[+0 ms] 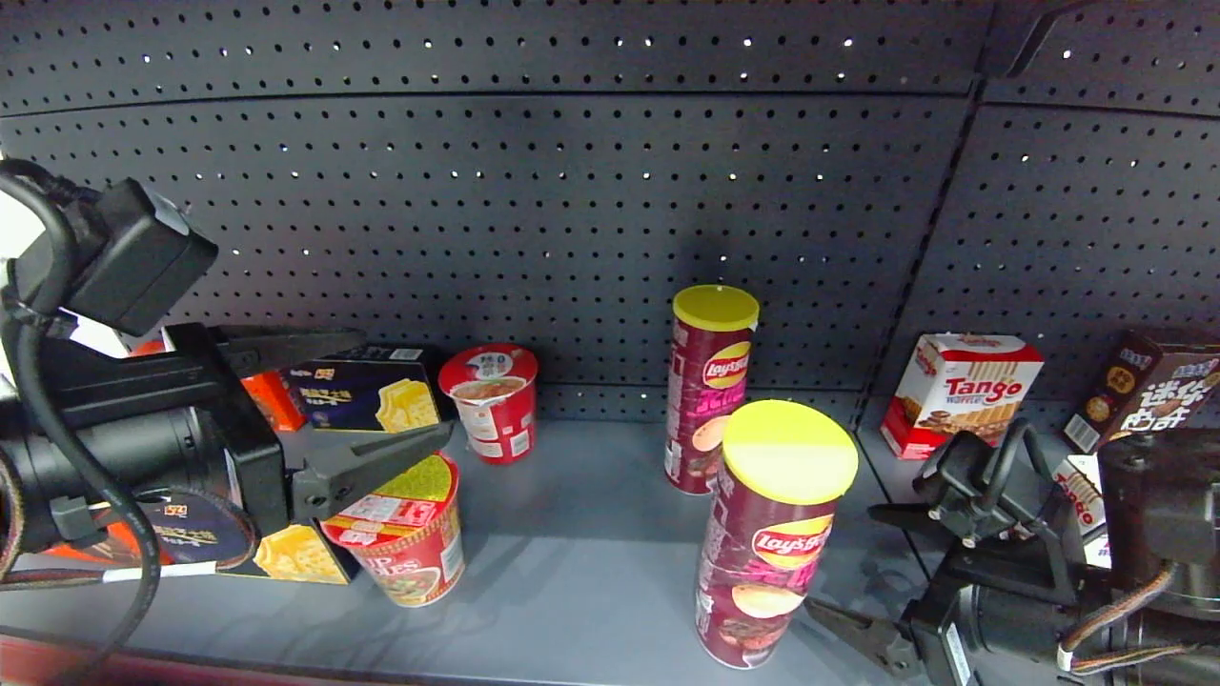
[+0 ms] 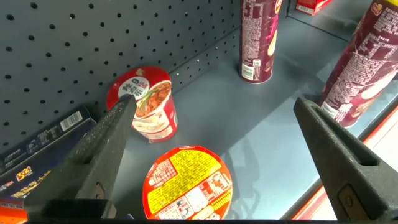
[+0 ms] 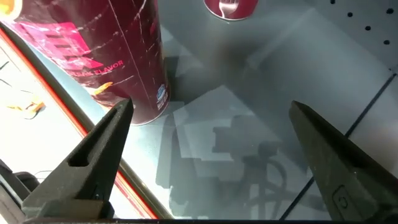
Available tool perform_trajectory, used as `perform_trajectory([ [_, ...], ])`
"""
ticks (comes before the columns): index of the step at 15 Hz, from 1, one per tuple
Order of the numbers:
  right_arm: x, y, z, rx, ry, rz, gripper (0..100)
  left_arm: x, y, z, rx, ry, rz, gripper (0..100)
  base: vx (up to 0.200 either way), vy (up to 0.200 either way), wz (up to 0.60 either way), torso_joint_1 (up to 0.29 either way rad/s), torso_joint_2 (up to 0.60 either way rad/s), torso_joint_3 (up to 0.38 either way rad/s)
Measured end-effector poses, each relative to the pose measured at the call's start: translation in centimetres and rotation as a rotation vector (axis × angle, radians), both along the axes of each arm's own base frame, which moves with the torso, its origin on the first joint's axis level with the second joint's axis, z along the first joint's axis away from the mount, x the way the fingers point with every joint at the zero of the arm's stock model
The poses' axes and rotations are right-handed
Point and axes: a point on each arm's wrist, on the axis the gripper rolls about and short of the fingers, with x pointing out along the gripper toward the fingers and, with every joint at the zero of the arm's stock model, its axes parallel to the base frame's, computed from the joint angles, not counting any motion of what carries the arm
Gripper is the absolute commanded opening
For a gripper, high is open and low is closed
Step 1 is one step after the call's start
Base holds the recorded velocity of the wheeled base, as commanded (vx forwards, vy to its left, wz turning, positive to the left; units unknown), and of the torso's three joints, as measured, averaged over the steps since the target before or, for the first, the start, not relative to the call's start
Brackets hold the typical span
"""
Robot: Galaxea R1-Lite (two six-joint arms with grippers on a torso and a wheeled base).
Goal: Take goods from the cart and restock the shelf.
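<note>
Left gripper (image 1: 405, 381): released, fingers spread wide, nothing held. In the left wrist view this gripper (image 2: 214, 106) hangs over the front noodle cup (image 2: 186, 183), whose yellow and red lid lies below the gap between the fingers.

Shelf (image 1: 591, 534), grey, with a dark pegboard (image 1: 572, 191) behind it.

Left end: a dark blue cracker box (image 1: 367, 386) lies at the back, with a second cracker box (image 1: 238, 548) at the shelf's front edge.

The front noodle cup (image 1: 405, 534) stands upright just beside the second box. The back noodle cup (image 1: 491, 400), red, stands upright near the pegboard and apart from the front one.

Centre: the back chip can (image 1: 710, 391) stands upright with a yellow lid. The front chip can (image 1: 772, 543) stands upright near the shelf's front edge, apart from the back can.

Right gripper (image 1: 843, 562): released, fingers spread, nothing held, low over the shelf just to the right of the front chip can. In the right wrist view the can's base (image 3: 106, 56) stands beside one finger of this gripper (image 3: 211, 109), not between the fingers.

Right bay: a red and white wafer box (image 1: 958, 391) stands against the pegboard, with a brown box (image 1: 1144, 386) farther right.
</note>
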Motion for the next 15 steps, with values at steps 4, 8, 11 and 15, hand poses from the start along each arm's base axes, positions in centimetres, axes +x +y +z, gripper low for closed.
perform_trajectory([
  [4,0.17,0.72,0.02,0.002,-0.001,0.022,100,-0.05,0.07,-0.41,0.004,0.013,0.003,100,0.0,0.0,0.0,0.0,0.0,0.0],
  [8,0.25,1.02,-0.2,-0.002,0.003,0.029,100,-0.12,0.09,-0.78,0.007,0.023,0.001,100,0.0,0.0,0.0,0.0,0.0,0.0],
  [11,0.36,0.66,-0.35,-0.007,0.008,0.011,100,-0.12,0.09,-0.82,0.008,0.022,0.001,100,0.0,0.0,0.0,0.0,0.0,0.0],
  [15,0.96,0.44,-0.14,-0.001,0.003,-0.013,100,-0.06,0.06,-0.54,-0.002,-0.005,-0.001,100,0.0,0.0,0.0,0.0,0.0,0.0],
])
